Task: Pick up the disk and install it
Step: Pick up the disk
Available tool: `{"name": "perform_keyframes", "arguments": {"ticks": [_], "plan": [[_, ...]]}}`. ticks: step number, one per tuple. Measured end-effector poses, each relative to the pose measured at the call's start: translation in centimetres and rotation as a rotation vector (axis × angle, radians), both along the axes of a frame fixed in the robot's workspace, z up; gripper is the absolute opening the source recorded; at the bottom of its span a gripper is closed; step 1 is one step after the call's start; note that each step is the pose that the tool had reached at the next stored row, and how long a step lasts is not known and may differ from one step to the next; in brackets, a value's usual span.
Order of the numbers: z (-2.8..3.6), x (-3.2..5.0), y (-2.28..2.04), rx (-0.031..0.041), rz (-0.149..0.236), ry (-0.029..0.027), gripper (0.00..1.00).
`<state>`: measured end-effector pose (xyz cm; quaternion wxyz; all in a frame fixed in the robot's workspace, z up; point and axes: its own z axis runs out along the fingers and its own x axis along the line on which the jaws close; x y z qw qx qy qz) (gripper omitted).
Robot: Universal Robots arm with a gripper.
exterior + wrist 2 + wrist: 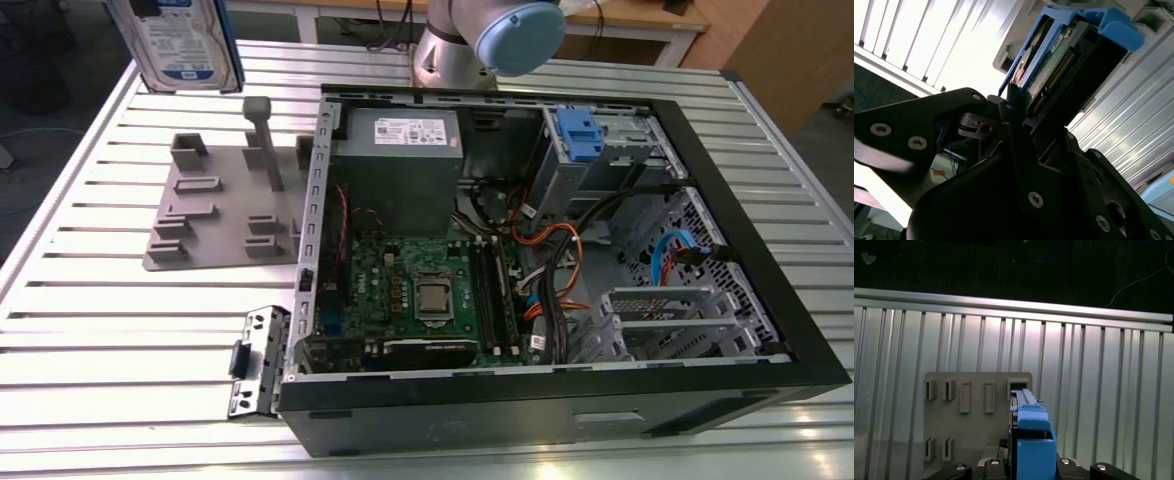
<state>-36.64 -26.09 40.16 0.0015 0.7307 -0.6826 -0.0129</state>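
The disk (180,42), a silver drive with a white-and-blue label in a bright blue carrier, hangs upright above the table at the far left of the exterior view. In the second wrist view my gripper (1018,107) is shut on the disk (1064,60), with its dark fingers (1010,107) clamping the connector end. In the first wrist view the carrier's blue edge (1033,440) sits between the gripper's jaws, above the grey holder (976,412) and next to its slot.
The grey slotted holder (220,205) lies on the ribbed metal table (120,360). To its right in the exterior view stands the open computer case (747,290), with a motherboard (414,295), cables and a drive cage with a blue latch (577,130).
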Motion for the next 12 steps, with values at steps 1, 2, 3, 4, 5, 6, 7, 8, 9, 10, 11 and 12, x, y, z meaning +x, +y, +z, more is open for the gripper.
{"name": "perform_keyframes", "arguments": {"ticks": [1, 2, 3, 4, 5, 6, 7, 8, 9, 10, 11, 12], "plan": [[0.09, 0.0, 0.0, 0.0, 0.0, 0.0, 0.36], [0.19, 0.0, 0.0, 0.0, 0.0, 0.0, 0.36], [0.28, 0.0, 0.0, 0.0, 0.0, 0.0, 0.36], [0.37, 0.0, 0.0, 0.0, 0.0, -0.0001, 0.36], [0.47, 0.0, 0.0, 0.0, 0.0, -0.0001, 0.36], [0.55, 0.0, 0.0, 0.0, 0.0, -0.0001, 0.36], [0.64, 0.0, 0.0, 0.0, 0.0, 0.0, 0.36], [0.73, 0.0, 0.0, 0.0, 0.0, -0.0001, 0.36], [0.83, 0.0, 0.0, 0.0, 0.0, -0.0001, 0.36], [0.93, 0.0, 0.0, 0.0, 0.0, -0.0001, 0.36], [1.03, 0.0, 0.0, 0.0, 0.0, -0.0001, 0.36], [1.12, 0.0, 0.0, 0.0, 0.0, -0.0001, 0.36]]}}
